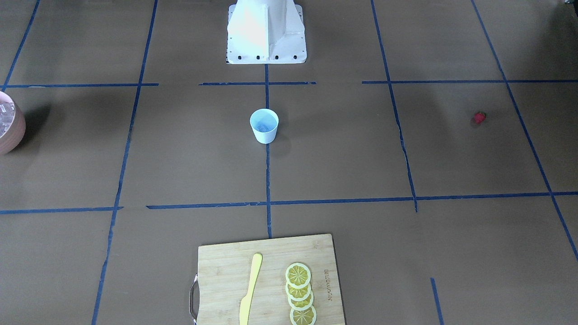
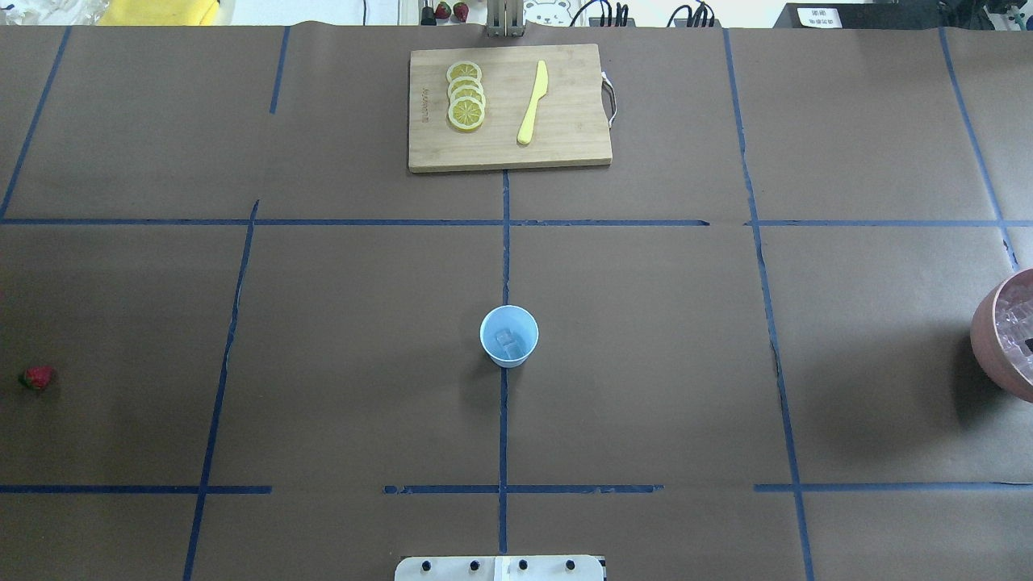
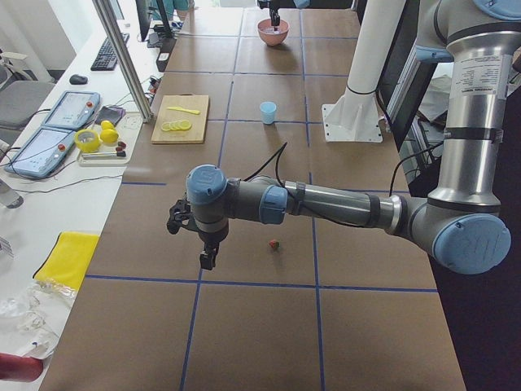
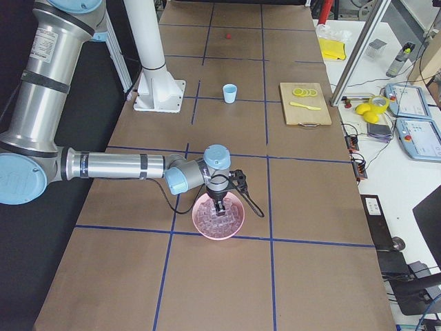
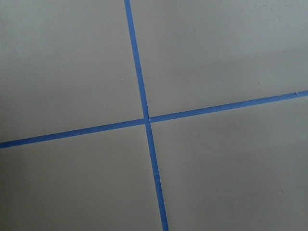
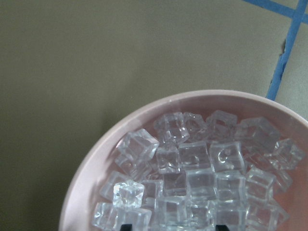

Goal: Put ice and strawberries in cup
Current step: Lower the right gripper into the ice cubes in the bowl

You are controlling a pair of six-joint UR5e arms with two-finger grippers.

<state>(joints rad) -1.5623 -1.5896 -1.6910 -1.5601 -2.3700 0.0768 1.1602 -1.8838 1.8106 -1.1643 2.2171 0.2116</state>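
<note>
Right gripper [image 4: 220, 209] — over bowl [image 6: 139, 111], ice [image 6: 192, 178] inside

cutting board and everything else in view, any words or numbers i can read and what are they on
Cutting board: brand mark along one short edge, too blurred to read.
Left arm's label: print too small.
Right arm's label: print too small.
White sign, overhead view's top edge: too small.
No text reads clearly.

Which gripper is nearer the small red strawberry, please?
Left. The left gripper hovers beside the strawberry; the right gripper is far off, over the pinkish bowl of clear ice cubes.
</note>
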